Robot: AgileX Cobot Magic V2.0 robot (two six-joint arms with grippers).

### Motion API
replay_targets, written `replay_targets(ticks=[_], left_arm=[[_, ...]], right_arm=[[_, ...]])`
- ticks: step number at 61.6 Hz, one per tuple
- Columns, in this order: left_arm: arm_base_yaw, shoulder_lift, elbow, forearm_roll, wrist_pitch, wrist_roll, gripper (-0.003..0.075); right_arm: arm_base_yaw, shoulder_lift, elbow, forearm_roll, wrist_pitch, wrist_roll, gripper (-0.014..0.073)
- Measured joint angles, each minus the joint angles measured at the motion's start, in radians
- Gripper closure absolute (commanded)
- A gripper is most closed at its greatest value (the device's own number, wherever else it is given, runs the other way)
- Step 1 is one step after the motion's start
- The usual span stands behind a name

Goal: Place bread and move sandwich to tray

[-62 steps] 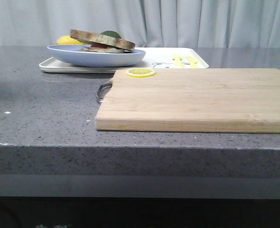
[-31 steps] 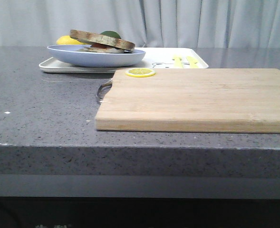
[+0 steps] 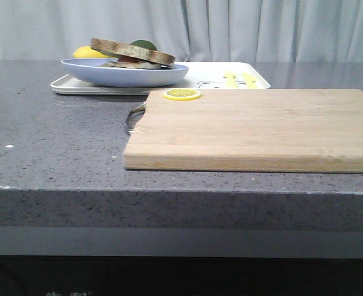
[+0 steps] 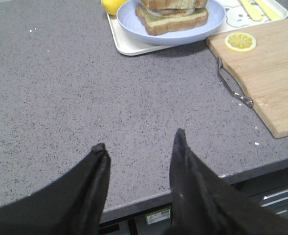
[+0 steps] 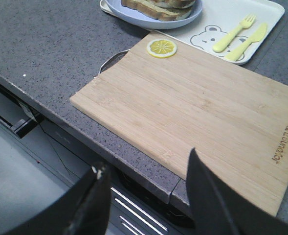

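The left claw (image 4: 139, 147) is hanging spread and empty over the bare worktop (image 3: 58, 142), while the sandwich (image 3: 134, 53) is sitting on a blue plate (image 3: 107, 74) on the tray (image 3: 206, 77) (top slice tilting, liable to slide if jostled); the right claw (image 5: 146, 169) is gaping above the cutting board (image 5: 207, 107).

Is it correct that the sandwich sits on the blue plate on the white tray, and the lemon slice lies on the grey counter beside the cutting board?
Not quite. The lemon slice lies on the wooden cutting board itself, at its corner nearest the plate, as the right wrist view shows. The rest holds: the sandwich sits on the blue plate, which rests on the white tray.
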Motion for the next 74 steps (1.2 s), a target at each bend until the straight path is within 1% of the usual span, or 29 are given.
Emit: replay_targets(ticks=[4,7,12,18,20,21,24,62,74], left_arm=[[0.0,0.0,0.0,0.001,0.0,-0.002,0.0436],[0.0,0.0,0.0,0.001,0.0,-0.002,0.0472],[0.0,0.0,0.0,0.001,0.0,-0.002,0.0583],[0.0,0.0,0.0,0.001,-0.002,-0.004,0.0706],[0.0,0.0,0.0,0.001,-0.002,-0.004,0.0736],[0.0,0.0,0.0,0.001,-0.004,-0.004,0.0738],[0.0,0.0,0.0,0.001,-0.004,-0.004,0.0741],[0.0,-0.01,0.004,-0.005,-0.009,-0.008,0.0741],[0.013,-0.095,0.082,-0.008,-0.054,-0.008,0.0741]], right_arm=[[0.0,0.0,0.0,0.0,0.0,0.0,0.0258],[0.0,0.0,0.0,0.0,0.0,0.0,0.0323],[0.0,0.0,0.0,0.0,0.0,0.0,0.0475],[0.0,0.0,0.0,0.0,0.0,0.0,0.061],[0.0,0.0,0.0,0.0,0.0,0.0,0.0652],[0.0,0.0,0.0,0.0,0.0,0.0,0.0668],[0.0,0.0,0.0,0.0,0.0,0.0,0.0657],[0.0,0.0,0.0,0.0,0.0,0.0,0.0662],[0.0,0.0,0.0,0.0,0.002,0.0,0.0662]])
